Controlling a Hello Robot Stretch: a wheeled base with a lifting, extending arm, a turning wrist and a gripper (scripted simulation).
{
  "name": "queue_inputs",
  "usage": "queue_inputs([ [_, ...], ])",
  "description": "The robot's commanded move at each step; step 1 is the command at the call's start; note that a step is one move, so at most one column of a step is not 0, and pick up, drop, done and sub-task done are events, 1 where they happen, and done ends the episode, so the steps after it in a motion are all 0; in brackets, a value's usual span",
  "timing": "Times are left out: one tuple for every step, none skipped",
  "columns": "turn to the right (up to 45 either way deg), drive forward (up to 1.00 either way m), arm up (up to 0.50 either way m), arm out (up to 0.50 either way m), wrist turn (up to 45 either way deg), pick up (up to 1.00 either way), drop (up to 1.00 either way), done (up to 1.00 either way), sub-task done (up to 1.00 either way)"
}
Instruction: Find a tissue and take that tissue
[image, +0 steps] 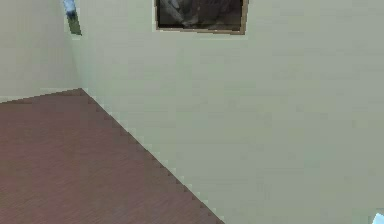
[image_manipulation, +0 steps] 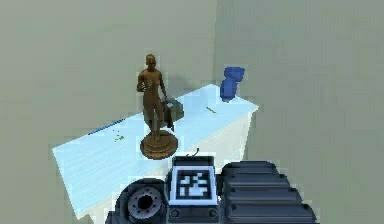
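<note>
- Starting nearest, the tool (image_manipulation: 145, 203) shows as a dark rounded body at 7 o'clock of the arm side view, just beside a white square marker with black marks (image_manipulation: 195, 185). Its fingers cannot be made out, so I cannot tell whether they are spread or pressed together, nor whether it holds anything.
- Just beyond lies a long pale blue-white desk (image_manipulation: 90, 165), running from 8 o'clock toward 1 o'clock.
- Near the desk's middle, a brown bronze-coloured statue of a standing figure on a round base (image_manipulation: 154, 105) stands upright.
- At 2 o'clock of the statue's base, close beside it, sits a small dark grey box (image_manipulation: 173, 112). By its shape it is my best guess for the tissue, though no paper can be made out.
- Farther on, a small pale scrap (image_manipulation: 210, 108) lies on the top, and a blue cup-like vessel (image_manipulation: 233, 83) stands at the far end, at 1 o'clock.
- The step in hand, as I judge it, is lining up on the box. Set the base so the arm's line meets the box on its 3 o'clock side, clear of the statue. Raise the arm above the desk's edge before reaching out, then lower it gently.
- In the forward view, a red-brown floor (image: 70, 150) meets a cream wall (image: 280, 120) carrying a dark framed picture (image: 200, 15) at 12 o'clock. Room to drive ahead looks short, so only small corrections suit.
</note>
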Motion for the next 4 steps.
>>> queue_inputs([
  [0.0,0.00,0.00,0.50,0.0,0.00,0.00,0.00,0.00],
  [0.0,0.00,0.00,0.00,45.0,0.00,0.00,0.00,0.00],
  [0.0,0.00,0.00,0.00,45.0,0.00,0.00,0.00,0.00],
  [0.0,0.00,0.00,0.00,39.0,0.00,0.00,0.00,0.00],
])
